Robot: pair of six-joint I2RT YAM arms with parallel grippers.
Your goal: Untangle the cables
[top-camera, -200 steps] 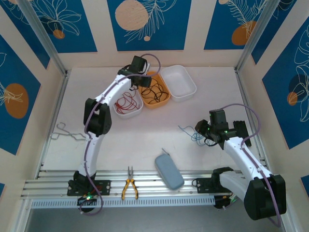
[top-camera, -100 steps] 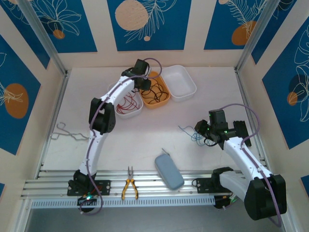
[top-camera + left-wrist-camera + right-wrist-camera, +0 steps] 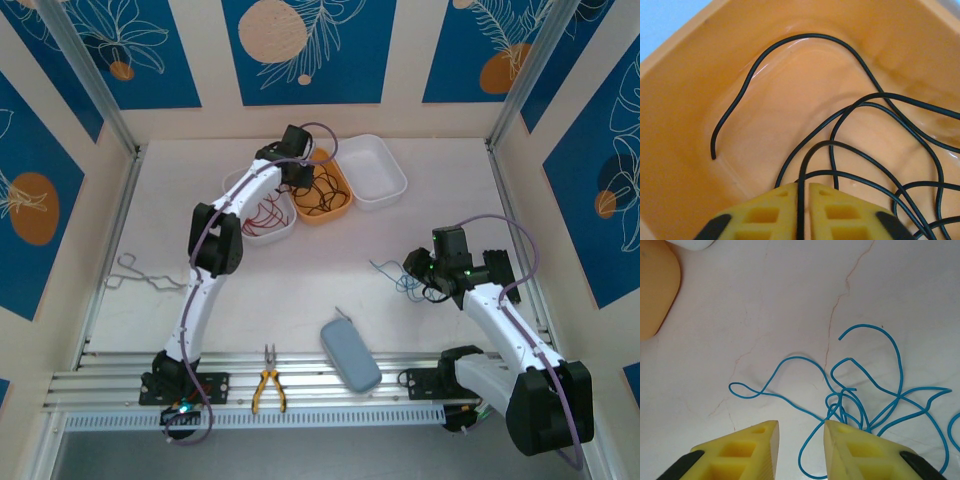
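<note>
Black cables (image 3: 318, 190) lie looped in an orange tray (image 3: 341, 205). My left gripper (image 3: 300, 176) reaches down into that tray. In the left wrist view the left gripper (image 3: 802, 189) is shut on one strand of black cable (image 3: 805, 35), which runs up from between its yellow fingers. Red cables (image 3: 260, 214) fill a white tray (image 3: 283, 233) beside it. A light blue cable (image 3: 393, 274) lies tangled on the table in front of my right gripper (image 3: 424, 280). In the right wrist view the right gripper (image 3: 801, 434) stands open, and a loop of blue cable (image 3: 799, 358) runs between its fingers.
An empty white tray (image 3: 371, 170) sits to the right of the orange one. A grey-blue case (image 3: 350, 355) and yellow-handled pliers (image 3: 267, 386) lie near the front rail. A grey cable rests at the left edge. Bare table stretches between the trays and the blue tangle.
My left arm has lowered its gripper into the orange tray. The right arm and the blue cable have stayed put.
</note>
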